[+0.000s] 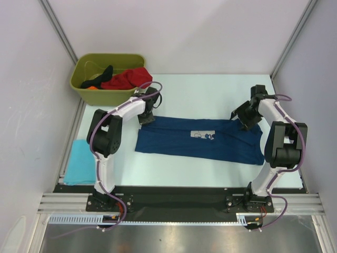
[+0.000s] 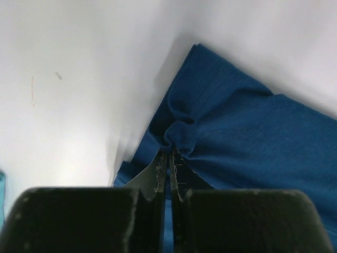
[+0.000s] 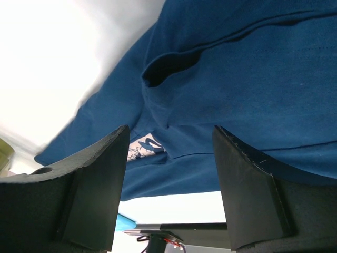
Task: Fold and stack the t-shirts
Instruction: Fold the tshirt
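The navy blue t-shirt [image 1: 200, 142] lies as a long folded band across the middle of the table, with its grey-white print [image 1: 202, 135] facing up. My left gripper [image 1: 147, 120] is at the shirt's far left corner. In the left wrist view the gripper [image 2: 169, 155] is shut on a bunched pinch of the navy cloth [image 2: 253, 132]. My right gripper [image 1: 245, 124] is over the far right end. In the right wrist view it [image 3: 169, 130] stands open above the navy cloth [image 3: 247, 68] and holds nothing. A folded turquoise t-shirt [image 1: 79, 162] lies at the left edge.
An olive-green bin [image 1: 84, 90] stands at the back left. It holds a red t-shirt [image 1: 126, 79], a black one [image 1: 105, 73] and something orange. White walls close in the table on both sides and at the back. The arm bases sit on the near rail [image 1: 179, 200].
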{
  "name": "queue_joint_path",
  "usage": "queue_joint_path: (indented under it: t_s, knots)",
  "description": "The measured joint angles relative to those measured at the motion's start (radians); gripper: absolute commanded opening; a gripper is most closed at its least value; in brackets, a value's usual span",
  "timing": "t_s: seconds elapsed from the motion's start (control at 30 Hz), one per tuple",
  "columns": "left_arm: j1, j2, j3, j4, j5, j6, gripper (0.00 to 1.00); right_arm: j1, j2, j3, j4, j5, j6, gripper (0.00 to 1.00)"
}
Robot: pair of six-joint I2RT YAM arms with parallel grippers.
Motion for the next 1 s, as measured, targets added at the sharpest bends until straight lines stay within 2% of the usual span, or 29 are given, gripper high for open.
queue_joint_path:
  t_s: [0.27,0.6,0.9,1.0]
  knots:
    - [0.0,-0.058,-0.061,0.008,-0.006,-0.018,0.01,0.0,0.0,-0.008,0.003,0.0,-0.003,0.69]
    - [0.0,-0.117,-0.103,0.013,-0.008,-0.027,0.01,0.0,0.0,-0.018,0.006,0.0,-0.011,0.69]
    - [0.0,-0.132,-0.145,0.017,-0.015,-0.036,0.19,0.0,0.007,-0.017,0.005,0.01,-0.014,0.69]
    - [0.0,-0.137,-0.163,0.017,-0.02,-0.034,0.36,0.0,0.011,-0.017,0.002,0.034,0.01,0.69]
